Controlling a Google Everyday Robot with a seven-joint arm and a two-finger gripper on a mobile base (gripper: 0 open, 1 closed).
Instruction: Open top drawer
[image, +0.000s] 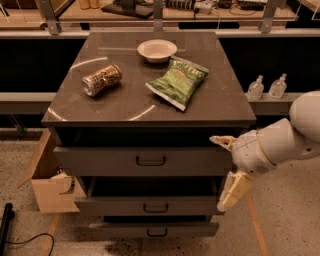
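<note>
Speckled floor (285, 220), orange tape strip (256, 230) below near-right corner. Open cardboard box (47, 185) under near-left corner, black cable (20, 242) near it. Grey ledge (287, 102) beyond right edge, two clear pump bottles (256, 88) on it. Wooden workbench (165, 15) past far edge (metal posts, clutter too dim to name). Arc-shaped glints on grey tabletop (125, 100). Gripper (227, 167) just off near-right corner, fingers spread.
</note>
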